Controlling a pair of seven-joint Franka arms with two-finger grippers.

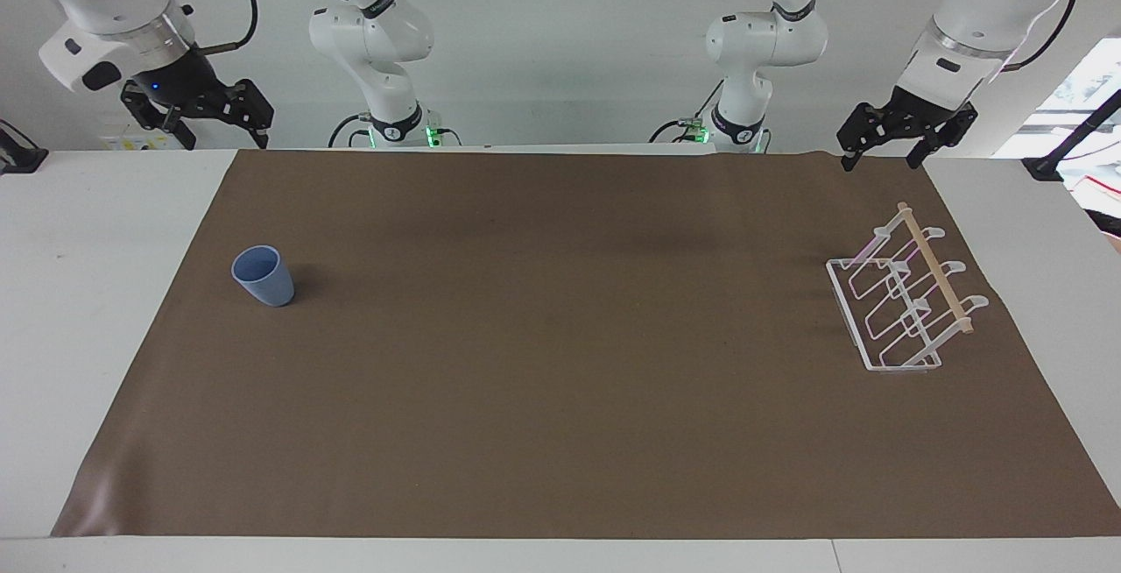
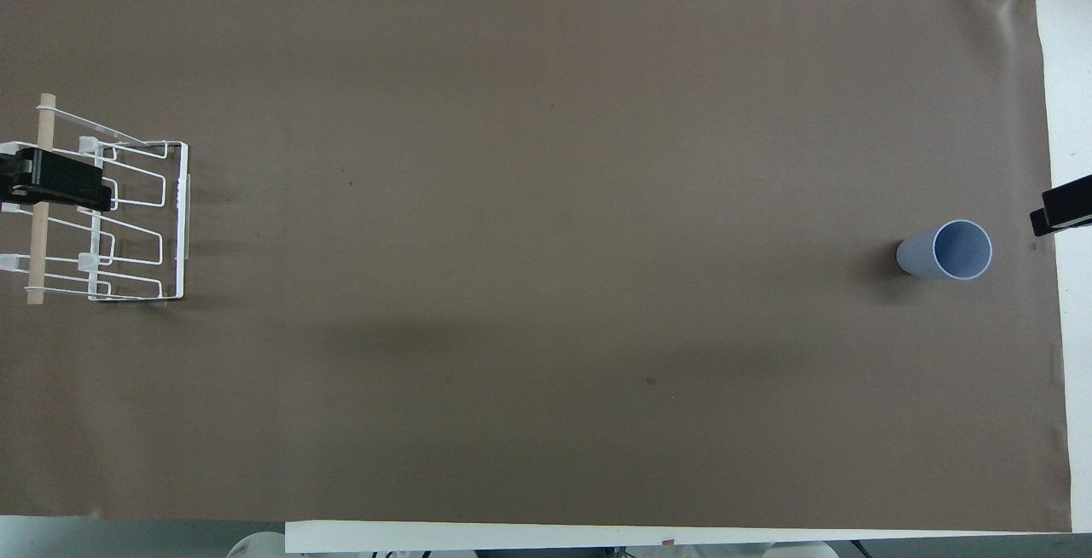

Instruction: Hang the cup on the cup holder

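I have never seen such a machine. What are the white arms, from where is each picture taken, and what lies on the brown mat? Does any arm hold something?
These are two robot arms at a table, each ending in a black two-fingered hand. One picture looks across the table toward the robots; the other looks steeply down from above their end.

On the brown mat stand two things: a light blue cup, upright, toward the right arm's end, and a white wire cup holder with a wooden rod, toward the left arm's end.

The right hand and the left hand are both raised, open and empty. Nothing is held, and the cup is not yet hung.
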